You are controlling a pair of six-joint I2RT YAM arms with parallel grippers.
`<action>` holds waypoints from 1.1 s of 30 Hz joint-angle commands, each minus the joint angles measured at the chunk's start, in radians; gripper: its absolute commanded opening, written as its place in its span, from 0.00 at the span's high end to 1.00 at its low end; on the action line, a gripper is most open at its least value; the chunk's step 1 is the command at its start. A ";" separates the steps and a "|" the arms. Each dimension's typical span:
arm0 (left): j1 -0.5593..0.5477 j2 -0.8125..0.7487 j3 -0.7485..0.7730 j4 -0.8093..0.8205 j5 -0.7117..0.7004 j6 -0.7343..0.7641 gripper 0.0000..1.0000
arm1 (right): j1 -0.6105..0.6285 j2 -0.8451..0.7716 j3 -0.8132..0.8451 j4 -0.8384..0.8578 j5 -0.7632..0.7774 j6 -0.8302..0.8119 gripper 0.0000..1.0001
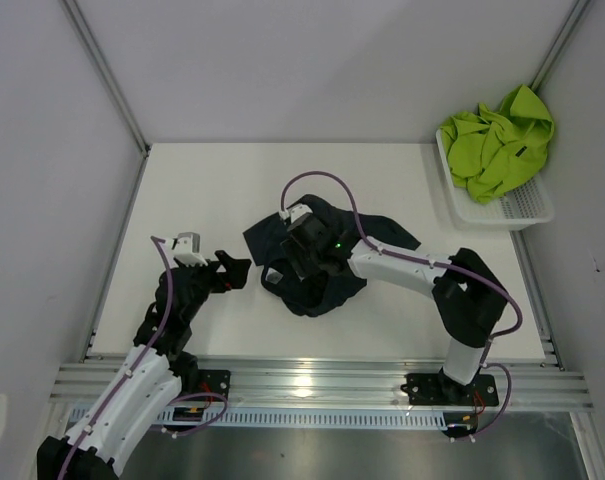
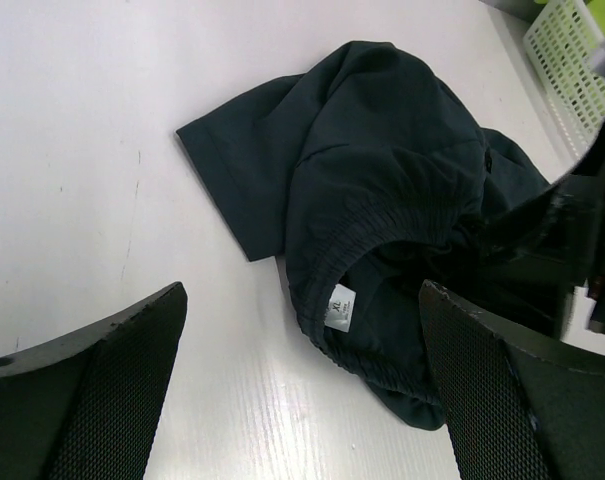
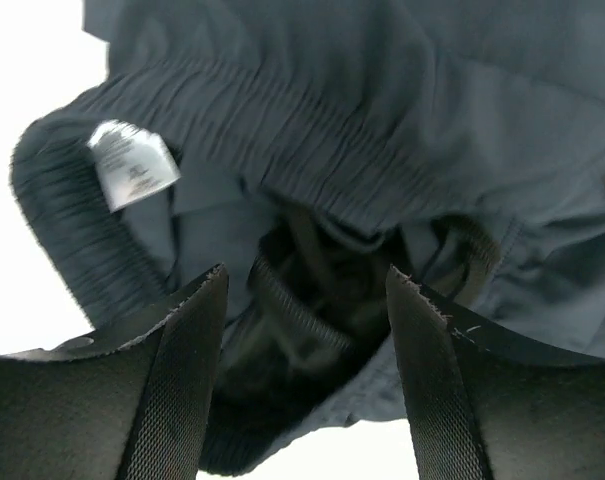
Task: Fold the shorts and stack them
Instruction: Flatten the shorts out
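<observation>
The dark navy shorts (image 1: 382,233) lie crumpled in the middle of the table, waistband (image 2: 382,215) towards the near side with a white size label (image 2: 340,307) showing. My right gripper (image 1: 287,270) hangs low over them, open, with bunched waistband folds (image 3: 282,300) between its fingers but not pinched. To the left of the dark pair, my left gripper (image 1: 234,272) stands wide open well above the tabletop with nothing in it. The lime green shorts (image 1: 497,145) sit heaped in the white basket (image 1: 517,212) at the back right.
The white mesh basket (image 2: 572,70) stands at the table's far right edge. Grey walls close in the left, back and right sides. An aluminium rail (image 1: 312,380) runs along the near edge by the arm bases.
</observation>
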 commanded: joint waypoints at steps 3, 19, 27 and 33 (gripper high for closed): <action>0.000 -0.013 0.028 0.015 0.000 -0.002 0.01 | 0.025 0.087 0.149 -0.044 0.103 -0.114 0.31; 0.000 -0.144 0.013 -0.024 -0.044 -0.017 0.01 | 0.019 0.278 0.402 -0.117 0.356 -0.188 0.86; 0.000 -0.053 0.016 0.060 0.065 -0.014 0.01 | 0.009 0.181 0.450 -0.081 0.403 -0.317 1.00; -0.001 -0.007 0.008 0.172 0.187 -0.056 0.02 | 0.046 0.132 0.476 -0.078 0.441 -0.368 1.00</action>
